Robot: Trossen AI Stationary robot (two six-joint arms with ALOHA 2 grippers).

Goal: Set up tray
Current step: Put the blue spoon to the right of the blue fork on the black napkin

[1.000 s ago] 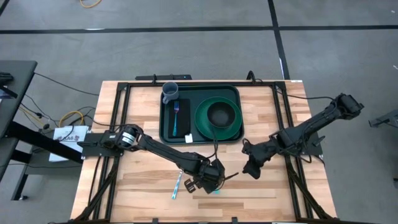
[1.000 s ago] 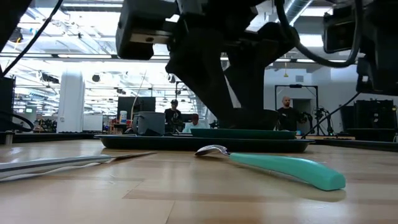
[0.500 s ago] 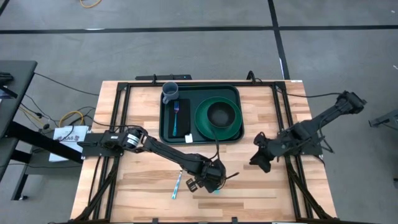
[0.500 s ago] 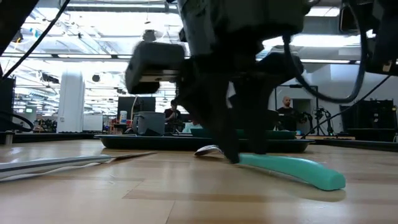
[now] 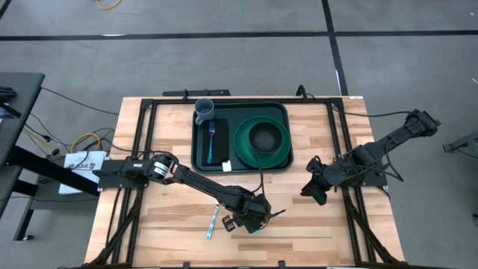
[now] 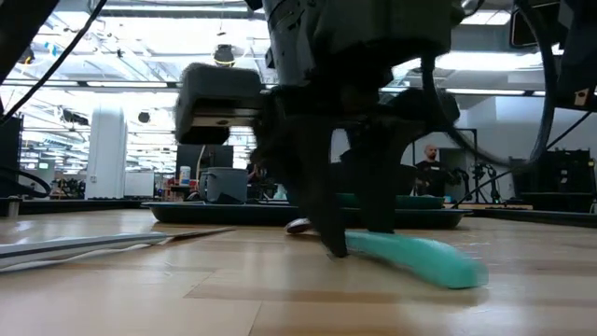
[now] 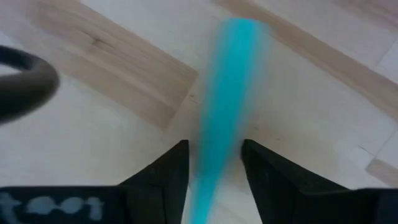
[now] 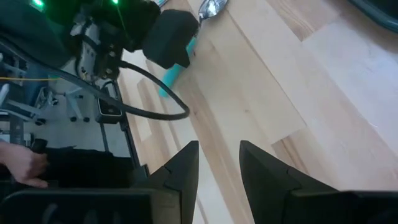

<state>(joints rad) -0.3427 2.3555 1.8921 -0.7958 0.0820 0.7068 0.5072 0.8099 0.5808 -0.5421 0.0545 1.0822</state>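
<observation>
A spoon (image 6: 410, 254) with a teal handle and a metal bowl (image 6: 300, 225) lies on the wood near the table's near edge. My left gripper (image 5: 254, 218) stands over it, part open around the handle (image 7: 227, 93), and hides most of it from above. My right gripper (image 5: 314, 190) hovers open over bare wood right of the tray, touching nothing. The dark green tray (image 5: 239, 102) sits at the far middle. It carries a grey cup (image 5: 204, 110), a blue fork (image 5: 211, 140), a black rectangle and a green plate (image 5: 243, 146) with a dark bowl. My left gripper has the spoon's teal handle (image 7: 217, 155) between its two open fingers (image 6: 331, 233), on the stretch close to the metal bowl. The fingers come from above, pointing down, and lie across the handle. The spoon still rests on the table, and its handle shows blurred.
A knife (image 5: 213, 223) with a blue handle lies on the wood just left of my left gripper. Black frame rails run along both table sides. People stand in the room beyond the far edge (image 6: 434, 173). A hand (image 8: 22, 165) shows beside the table.
My left gripper has come down over the spoon, and its fingers now stand on either side of the handle. The spoon has shifted on the table, its handle end swinging a little. My right gripper has drawn back toward the table's right edge.
</observation>
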